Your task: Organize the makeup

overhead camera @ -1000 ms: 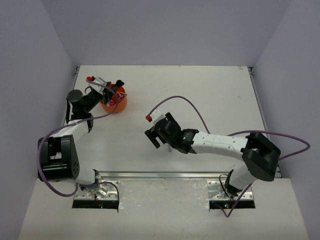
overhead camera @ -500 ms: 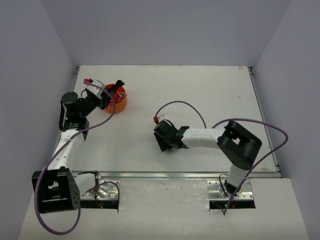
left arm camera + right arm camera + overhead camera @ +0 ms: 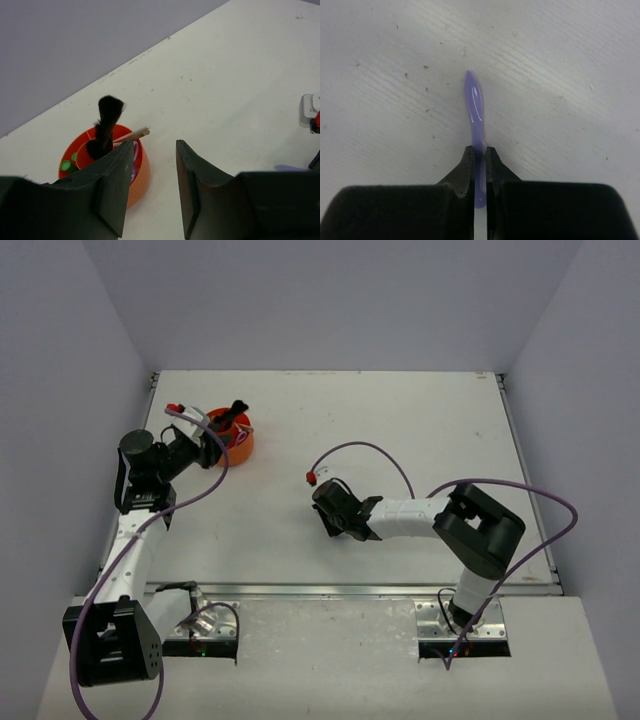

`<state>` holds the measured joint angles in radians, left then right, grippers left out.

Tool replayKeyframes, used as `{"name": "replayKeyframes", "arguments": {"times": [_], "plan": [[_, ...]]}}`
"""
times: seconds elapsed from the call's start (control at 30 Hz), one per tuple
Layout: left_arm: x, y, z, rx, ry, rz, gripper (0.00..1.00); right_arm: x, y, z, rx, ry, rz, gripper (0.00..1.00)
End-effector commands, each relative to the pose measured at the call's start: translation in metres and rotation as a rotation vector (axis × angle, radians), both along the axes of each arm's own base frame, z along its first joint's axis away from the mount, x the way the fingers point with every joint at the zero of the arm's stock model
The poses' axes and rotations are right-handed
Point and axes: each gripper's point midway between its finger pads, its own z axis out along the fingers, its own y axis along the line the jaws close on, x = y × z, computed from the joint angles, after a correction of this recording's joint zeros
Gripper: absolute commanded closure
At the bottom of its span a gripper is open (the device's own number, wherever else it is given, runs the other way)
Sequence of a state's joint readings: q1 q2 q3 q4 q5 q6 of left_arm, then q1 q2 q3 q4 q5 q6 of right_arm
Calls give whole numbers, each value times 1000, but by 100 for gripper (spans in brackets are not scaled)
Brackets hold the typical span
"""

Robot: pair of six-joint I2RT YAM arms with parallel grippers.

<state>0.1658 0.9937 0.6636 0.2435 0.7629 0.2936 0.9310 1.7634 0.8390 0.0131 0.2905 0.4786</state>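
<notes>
seen from above, the round orange tub (image 3: pixel 241 449) sits on the worktop (image 3: pixel 430 420) at about 10 o'clock from its middle, toward the far left corner. a black brush (image 3: pixel 237 408) stands in it, its flared head poking out toward 12 o'clock. the left arm (image 3: pixel 135 540) reaches up along the left edge, and the left jaws hang just beside the tub, at its 9 o'clock, not touching it.

in the left wrist view the left jaws stand part open with nothing between them, the tub's side and bare worktop (image 3: pixel 225 90) showing in the gap. the tub (image 3: pixel 143 172) lies at their 10 o'clock, partly hidden behind the left finger. the black brush (image 3: pixel 106 127) stands nearly upright in an inner compartment. thin pale sticks (image 3: pixel 133 135) lean out over the rim toward 3 o'clock. green tube caps (image 3: pixel 66 165) sit in an outer compartment on the tub's 9 o'clock side, and something pink (image 3: pixel 135 154) shows by the near wall.

the right arm (image 3: pixel 410 512) stretches low across the worktop, with the right jaws just toward 6 o'clock of the middle, well apart from the tub. in the right wrist view the right jaws are pinched narrow on the near end of the lilac tool (image 3: pixel 476 107), which runs away from them toward 12 o'clock, close over the scuffed worktop (image 3: pixel 560 75). whether its far tip touches the surface cannot be told.
</notes>
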Motion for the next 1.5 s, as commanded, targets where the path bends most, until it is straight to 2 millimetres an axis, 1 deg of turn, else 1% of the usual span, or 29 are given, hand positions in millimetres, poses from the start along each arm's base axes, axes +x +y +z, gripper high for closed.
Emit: {"name": "replayKeyframes", "arguments": {"times": [0.0, 0.07, 0.17, 0.23, 0.27, 0.33, 0.4, 0.47, 0.53, 0.6, 0.67, 0.7, 0.73, 0.77, 0.8, 0.87, 0.9, 0.93, 0.97, 1.0, 1.07, 1.1, 1.17, 1.2, 1.23, 1.3, 1.37, 1.43, 1.47], "plan": [[-13, -9, 19, -27, -4, -62, 62, 23, 5, 35, 18, -211, 67, 100], [-19, -13, 19, -28, -2, -85, 61, 33, 16, 67, 89, -319, 88, 100], [-27, -18, 19, -31, 4, -113, 60, 44, 28, 103, 177, -436, 102, 100], [-34, -23, 17, -40, 25, -141, 60, 48, 35, 123, 225, -496, 111, 100], [-36, -25, 17, -40, 24, -153, 60, 51, 37, 129, 237, -515, 113, 100], [-43, -31, 13, -64, 58, -195, 55, 57, 44, 143, 244, -555, 129, 100], [-48, -35, 10, -72, 73, -223, 53, 60, 49, 146, 209, -533, 139, 100], [-47, -34, 8, -67, 74, -211, 52, 57, 54, 151, 220, -507, 155, 100], [-46, -31, 6, -56, 71, -191, 52, 45, 46, 135, 191, -416, 159, 99], [-45, -28, 0, -38, 73, -176, 52, 23, 26, 111, 128, -270, 131, 94], [-44, -27, -2, -31, 75, -172, 52, 6, 15, 95, 90, -175, 133, 81], [-44, -27, -2, -32, 76, -173, 52, -1, 11, 87, 77, -132, 131, 73], [-44, -28, -1, -33, 77, -177, 52, -10, 5, 77, 57, -79, 129, 59], [-43, -28, -1, -36, 78, -180, 52, -15, 3, 72, 48, -48, 135, 37], [-43, -28, 0, -41, 83, -180, 52, -18, -1, 65, 24, -20, 126, 27], [-42, -28, 0, -51, 91, -180, 51, -19, -5, 54, -13, 19, 115, 22], [-42, -29, 1, -57, 96, -182, 51, -20, -6, 49, -22, 50, 108, 14], [-43, -29, 1, -59, 98, -183, 51, -20, -6, 45, -26, 70, 101, 9], [-43, -29, 1, -58, 98, -182, 51, -18, -4, 41, -25, 97, 99, 6], [-44, -29, -1, -54, 100, -180, 51, -19, -2, 34, -23, 142, 98, 1], [-46, -28, -2, -38, 93, -179, 51, -15, -5, 23, -34, 184, 77, 3], [-46, -28, -3, -33, 90, -179, 51, -12, -8, 18, -43, 194, 66, 9], [-49, -28, -5, -20, 85, -182, 50, -7, -12, 7, -60, 214, 47, 25], [-49, -28, -5, -17, 83, -183, 50, -7, -13, 4, -66, 222, 45, 29], [-50, -28, -6, -13, 81, -184, 50, -6, -13, 0, -72, 230, 42, 32], [-49, -28, -8, -9, 84, -184, 50, -6, -13, -6, -85, 247, 40, 34], [-48, -28, -10, -8, 88, -184, 50, -5, -18, -13, -117, 252, 21, 41], [-47, -27, -10, -10, 93, -182, 50, -4, -24, -20, -156, 256, 4, 45], [-47, -27, -11, -12, 96, -182, 49, -5, -27, -25, -177, 268, 1, 45]]}}
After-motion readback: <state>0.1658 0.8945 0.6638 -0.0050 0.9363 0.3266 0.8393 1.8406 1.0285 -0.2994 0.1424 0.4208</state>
